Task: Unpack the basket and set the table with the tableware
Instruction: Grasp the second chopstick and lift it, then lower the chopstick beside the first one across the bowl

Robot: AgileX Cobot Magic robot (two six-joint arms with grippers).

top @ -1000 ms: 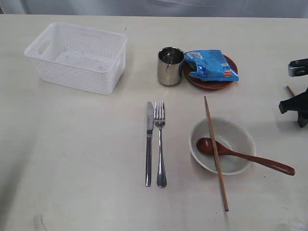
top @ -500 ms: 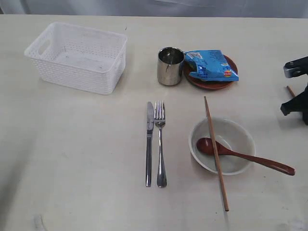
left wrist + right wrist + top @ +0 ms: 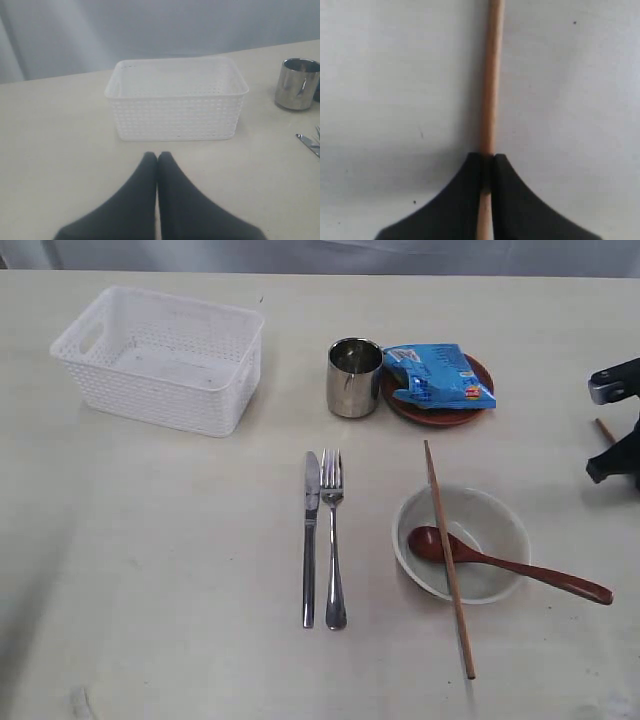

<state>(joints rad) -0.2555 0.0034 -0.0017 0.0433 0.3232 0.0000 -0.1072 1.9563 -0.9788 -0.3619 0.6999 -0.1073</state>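
My right gripper point(image 3: 487, 160) is shut on a brown wooden chopstick point(image 3: 491, 75) lying on the table point(image 3: 180, 540); at the exterior view's right edge only the gripper point(image 3: 612, 468) and the chopstick's tip point(image 3: 603, 429) show. The other chopstick point(image 3: 447, 550) rests across the pale bowl point(image 3: 500, 525), where the wooden spoon point(image 3: 520, 570) also lies. Knife point(image 3: 310, 540) and fork point(image 3: 333, 540) lie side by side. The steel cup point(image 3: 354, 377) stands beside the reddish-brown plate point(image 3: 440, 418). The white basket point(image 3: 160, 360) looks empty. My left gripper point(image 3: 157, 157) is shut and empty, short of the basket point(image 3: 177, 100).
A blue snack packet point(image 3: 437, 375) lies on the plate. In the left wrist view the cup point(image 3: 297, 83) stands to one side of the basket, and a knife tip point(image 3: 307, 142) shows at the frame edge.
The right gripper has closed its jaws on the chopstick at the right edge and turned slightly. Everything else on the table has stayed put.
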